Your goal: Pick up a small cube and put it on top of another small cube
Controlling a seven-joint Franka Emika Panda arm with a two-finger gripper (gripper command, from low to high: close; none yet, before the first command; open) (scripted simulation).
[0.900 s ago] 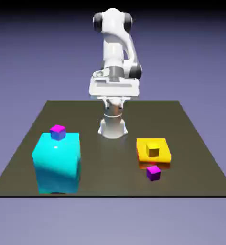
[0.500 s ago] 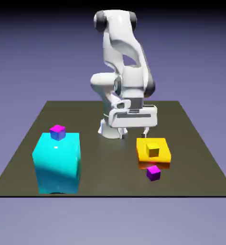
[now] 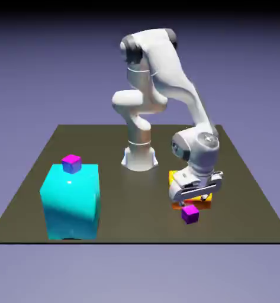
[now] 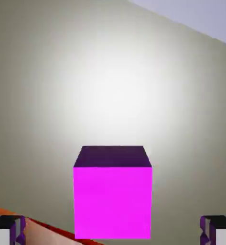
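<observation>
Claw spread wide, grasping nothing, poised directly above the purple-sided cube, fingertips flanking it without touching. Cube resting on the table, just in front of the orange slab. Blue-sided cube atop the cyan block, well apart from that slab.

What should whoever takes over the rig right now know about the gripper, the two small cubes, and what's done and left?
Gripper: open, empty, low over the purple-sided cube, fingertips either side of it, not closed.
Purple-sided cube: on the table, in front of the orange slab.
Blue-sided cube: on top of the cyan block.
Done: approach only.
Left: close, lift, carry over, set on the blue-sided cube.
</observation>
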